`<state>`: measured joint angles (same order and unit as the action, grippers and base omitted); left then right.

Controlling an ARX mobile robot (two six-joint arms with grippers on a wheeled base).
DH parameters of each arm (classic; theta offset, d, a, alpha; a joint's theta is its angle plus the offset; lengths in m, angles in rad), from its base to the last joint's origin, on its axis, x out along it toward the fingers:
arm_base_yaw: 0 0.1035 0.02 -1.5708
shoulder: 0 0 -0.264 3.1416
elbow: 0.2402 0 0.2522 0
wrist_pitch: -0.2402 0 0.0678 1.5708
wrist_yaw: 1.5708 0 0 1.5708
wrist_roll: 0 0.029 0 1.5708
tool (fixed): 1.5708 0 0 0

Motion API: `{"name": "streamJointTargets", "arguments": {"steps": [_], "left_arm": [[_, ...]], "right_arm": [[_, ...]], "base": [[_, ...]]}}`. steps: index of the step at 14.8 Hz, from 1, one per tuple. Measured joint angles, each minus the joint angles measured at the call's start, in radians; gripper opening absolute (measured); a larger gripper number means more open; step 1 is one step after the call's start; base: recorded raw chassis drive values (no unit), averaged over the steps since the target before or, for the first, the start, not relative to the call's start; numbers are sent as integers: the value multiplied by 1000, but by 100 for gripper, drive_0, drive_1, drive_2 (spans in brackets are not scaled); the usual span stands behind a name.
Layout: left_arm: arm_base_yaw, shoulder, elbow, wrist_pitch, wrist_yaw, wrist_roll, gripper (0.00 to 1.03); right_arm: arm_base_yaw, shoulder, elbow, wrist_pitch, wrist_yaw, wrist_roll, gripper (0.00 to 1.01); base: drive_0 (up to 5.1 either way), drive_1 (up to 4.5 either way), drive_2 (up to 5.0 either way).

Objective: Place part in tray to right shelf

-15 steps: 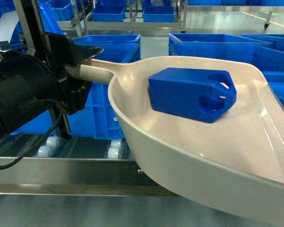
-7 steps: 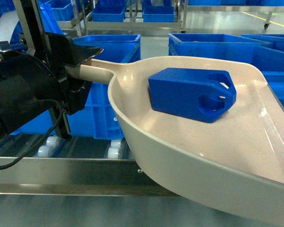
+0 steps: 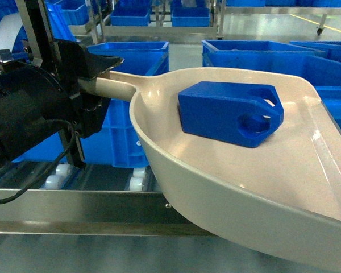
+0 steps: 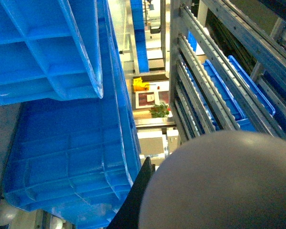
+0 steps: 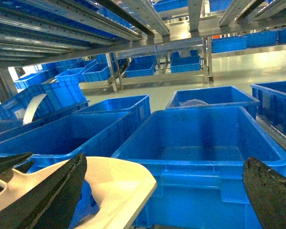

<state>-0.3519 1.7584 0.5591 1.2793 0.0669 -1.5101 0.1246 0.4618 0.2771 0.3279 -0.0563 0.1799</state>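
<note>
Right of left hand (image 3: 94,85) clamping tray (image 3: 227,187) handle: part (image 3: 227,114) in bowl.

I can read no text, label, brand or number in my views: the part (image 3: 230,114), the tray (image 3: 227,187) and the blue crates (image 5: 205,143) carry no print I can see, and the far yellow object (image 4: 141,85) is too small to read
</note>
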Motion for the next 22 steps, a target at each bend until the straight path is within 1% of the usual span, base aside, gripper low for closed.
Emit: {"name": "streamJointTargets", "arguments": {"steps": [22], "left_arm": [[0, 0, 0, 0, 0, 0, 12]], "right_arm": [[0, 0, 0, 0, 0, 0, 98]], "base": [[0, 0, 0]]}}
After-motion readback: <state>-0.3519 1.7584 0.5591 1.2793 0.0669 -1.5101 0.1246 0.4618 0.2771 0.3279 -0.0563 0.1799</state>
